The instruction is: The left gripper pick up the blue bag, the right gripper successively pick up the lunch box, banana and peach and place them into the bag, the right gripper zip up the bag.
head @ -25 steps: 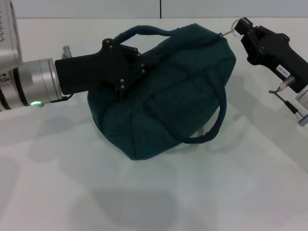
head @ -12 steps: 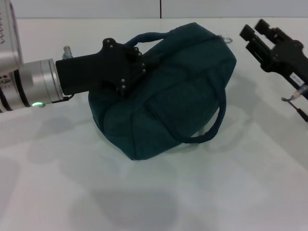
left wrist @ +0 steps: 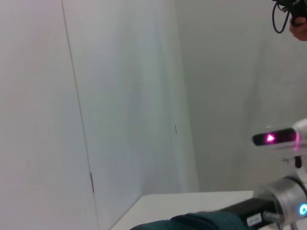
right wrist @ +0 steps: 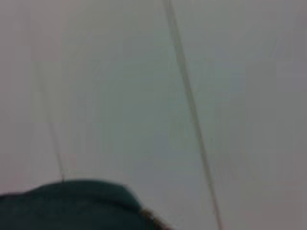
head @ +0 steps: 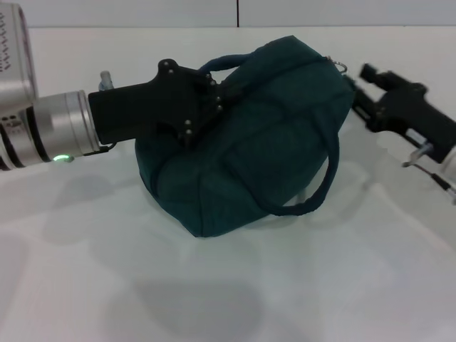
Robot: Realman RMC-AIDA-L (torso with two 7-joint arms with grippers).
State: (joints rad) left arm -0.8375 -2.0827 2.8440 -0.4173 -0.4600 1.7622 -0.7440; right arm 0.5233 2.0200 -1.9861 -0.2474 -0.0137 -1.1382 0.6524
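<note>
The blue bag (head: 249, 135) sits on the white table (head: 228, 299) — left gripper (head: 203, 100) clamps it.

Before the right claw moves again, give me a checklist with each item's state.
1. Left claw at the blue bag, by its upper handle: ok.
2. Left claw's grip closed on the fabric: ok.
3. Bag zipped shut, no foil lining showing: ok.
4. Zip ring pull free at the bag's far end: ok.
5. Right claw apart from the ring pull: ok, it sits beside the bag's end.
6. Lunch box, banana and peach inside: cannot tell, none visible.
</note>
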